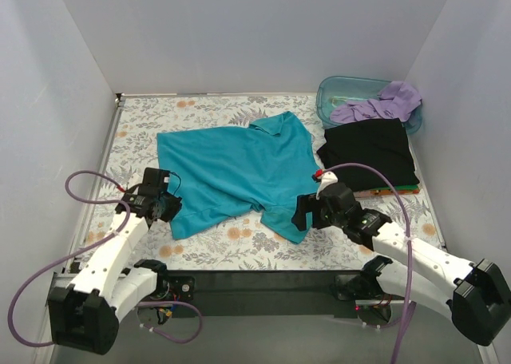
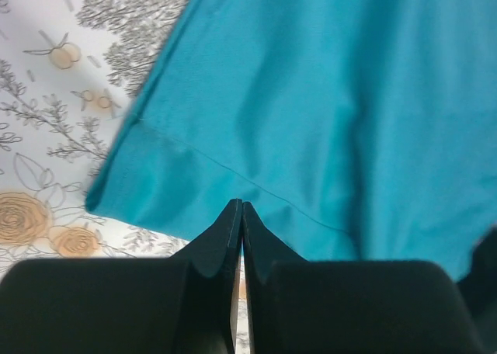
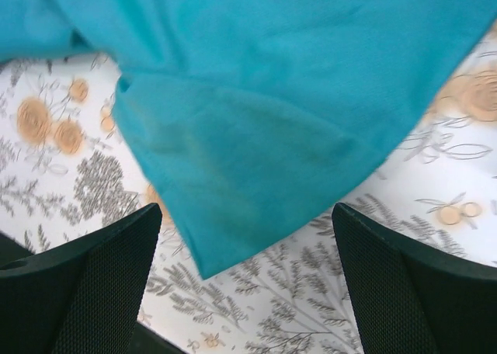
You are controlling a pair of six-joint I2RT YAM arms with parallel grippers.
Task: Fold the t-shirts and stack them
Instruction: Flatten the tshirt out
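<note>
The teal-blue t-shirt [image 1: 235,168] lies spread out and rumpled in the middle of the floral table. My left gripper [image 1: 169,208] is at its near left corner; in the left wrist view its fingers [image 2: 241,208] are shut, tips at the shirt's hem [image 2: 311,121], with no cloth seen between them. My right gripper [image 1: 300,214] is open wide over the shirt's near right sleeve; the sleeve corner [image 3: 248,168] lies flat between the two fingers [image 3: 247,218]. The black t-shirt [image 1: 371,150] lies folded at the right. The lavender t-shirt [image 1: 385,103] lies bunched over the tub.
A translucent blue-green tub [image 1: 339,89] stands at the back right corner. A flat item with orange and green edges [image 1: 393,191] sticks out under the black shirt. White walls close in the left, back and right. A metal rail [image 1: 100,172] runs along the table's left edge.
</note>
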